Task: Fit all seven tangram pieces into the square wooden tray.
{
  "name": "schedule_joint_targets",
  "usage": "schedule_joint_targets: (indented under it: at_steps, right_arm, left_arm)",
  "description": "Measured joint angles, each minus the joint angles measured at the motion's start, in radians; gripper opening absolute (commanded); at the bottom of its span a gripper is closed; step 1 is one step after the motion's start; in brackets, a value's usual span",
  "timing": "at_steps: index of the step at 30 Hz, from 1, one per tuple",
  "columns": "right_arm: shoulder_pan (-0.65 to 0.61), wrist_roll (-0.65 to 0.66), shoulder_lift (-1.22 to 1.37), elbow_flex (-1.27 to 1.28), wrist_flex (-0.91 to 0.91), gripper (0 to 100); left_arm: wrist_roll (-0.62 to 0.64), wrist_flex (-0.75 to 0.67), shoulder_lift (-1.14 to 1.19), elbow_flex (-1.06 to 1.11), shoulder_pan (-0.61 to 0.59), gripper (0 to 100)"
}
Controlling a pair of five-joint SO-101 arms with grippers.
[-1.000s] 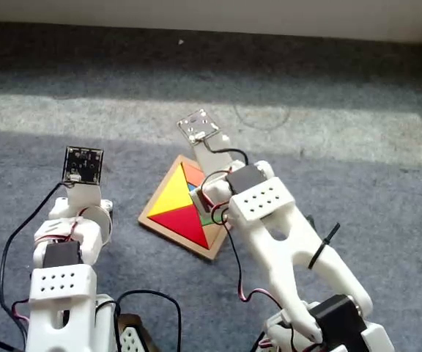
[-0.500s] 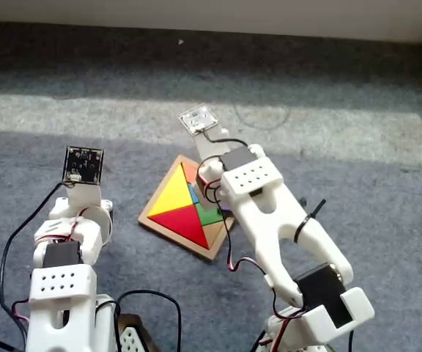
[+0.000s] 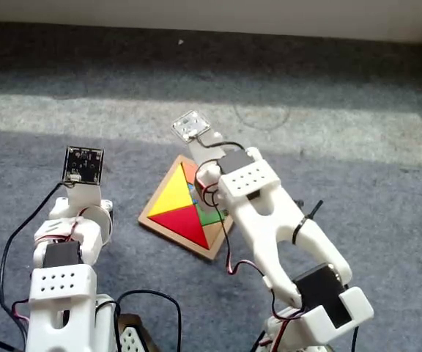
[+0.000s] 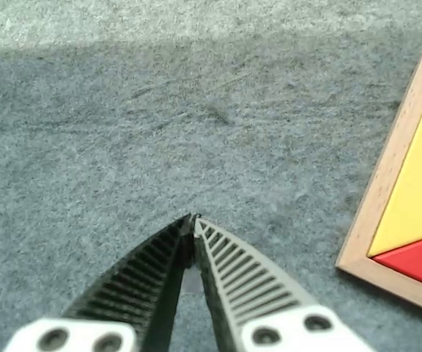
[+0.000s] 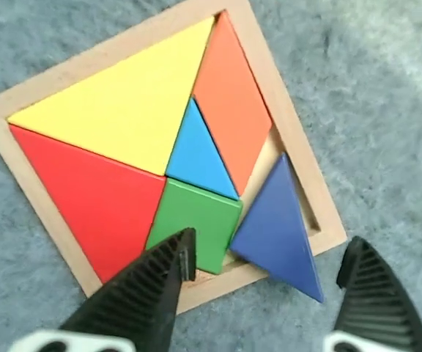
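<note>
**Tray** (image 3: 145,215): square, wooden, on grey carpet (image 3: 343,110). In the high view it sits corner-on, with corners at 12, 3, 6 and 9 o'clock. It lies at 3 o'clock from the left arm (image 3: 68,249), and the right arm (image 3: 269,220) overlies its 3 o'clock corner.

**Contents, from the right wrist view:** yellow triangle (image 5: 123,103), red triangle (image 5: 94,198), orange parallelogram (image 5: 229,103), light blue triangle (image 5: 196,158) and green square (image 5: 196,224), all seated flat.

**Dark blue triangle** (image 5: 277,231): unseated, riding over the rim at that corner. Its right-angle corner is against the green square. Its long edge runs roughly along the rim between the 12 and 3 o'clock corners, and one sharp tip is out over the carpet.

**Right gripper** (image 5: 271,257): spread wide and gripping nothing, straddling the dark blue triangle. One finger (image 5: 152,293) is over the green square, the other over carpet outside the tray.

**Left gripper** (image 4: 191,224): fingers pressed together and empty, over carpet, near the tray's rim but apart from it.

**Views:** the high view gives the tray's orientation and the arms. The right wrist view gives the piece layout beneath the right arm.
</note>
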Motion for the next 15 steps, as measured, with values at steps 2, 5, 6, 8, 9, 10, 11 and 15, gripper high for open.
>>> schedule_joint_targets:
  at_steps: [2, 5, 6, 8, 9, 10, 11, 15]
  right_arm:
    - [-0.008, 0.029, 0.0, 0.043, -0.052, 29.6]
    - [-0.008, 0.061, 0.0, 0.077, -0.091, 29.6]
    - [-0.008, 0.064, 0.0, 0.08, -0.095, 29.6]
    - [-0.006, 0.071, 0.0, 0.081, -0.1, 29.6]
    - [-0.003, 0.071, 0.0, 0.081, -0.103, 29.6]
    - [0.003, 0.071, 0.0, 0.081, -0.104, 29.6]
    - [0.014, 0.071, 0.0, 0.081, -0.106, 29.6]
    - [0.071, 0.071, 0.0, 0.081, -0.107, 29.6]
  left_arm:
    - [0.0, 0.0, 0.0, 0.0, 0.0, 3]
    - [0.0, 0.0, 0.0, 0.0, 0.0, 3]
    - [0.0, 0.0, 0.0, 0.0, 0.0, 3]
    - [0.0, 0.0, 0.0, 0.0, 0.0, 3]
    - [0.0, 0.0, 0.0, 0.0, 0.0, 3]
    - [0.0, 0.0, 0.0, 0.0, 0.0, 3]
    - [0.0, 0.0, 0.0, 0.0, 0.0, 3]
    - [0.0, 0.0, 0.0, 0.0, 0.0, 3]
